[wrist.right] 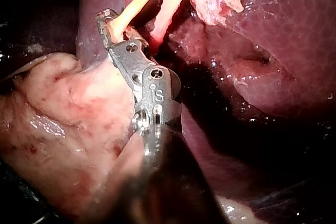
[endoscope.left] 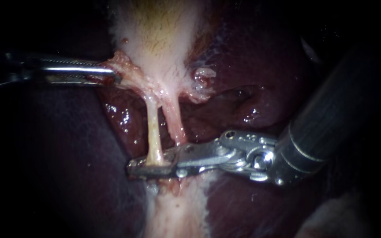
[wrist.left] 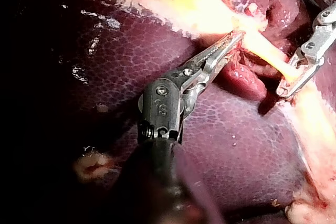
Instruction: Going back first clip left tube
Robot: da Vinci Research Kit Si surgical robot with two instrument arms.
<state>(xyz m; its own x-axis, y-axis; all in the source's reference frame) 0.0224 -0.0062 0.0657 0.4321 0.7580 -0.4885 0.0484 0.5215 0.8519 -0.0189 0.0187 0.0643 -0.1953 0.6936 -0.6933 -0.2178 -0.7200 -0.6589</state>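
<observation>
Two instruments frame the field. At left, the left instrument [endoscope.left: 113,77] clamps the gallbladder's [endoscope.left: 164,39] ragged edge and holds it taut. At centre the left tube [endoscope.left: 154,132] stands stretched, its near end between the narrowly parted jaws of the right instrument [endoscope.left: 137,169]. No clip can be made out, and the withdrawal rightward appears not yet begun.

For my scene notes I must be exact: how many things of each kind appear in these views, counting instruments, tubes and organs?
Instruments: 2 (left instrument, right instrument)
Tubes: 2 (left tube, right tube)
Organs: 2 (liver, gallbladder)
Total: 6
</observation>
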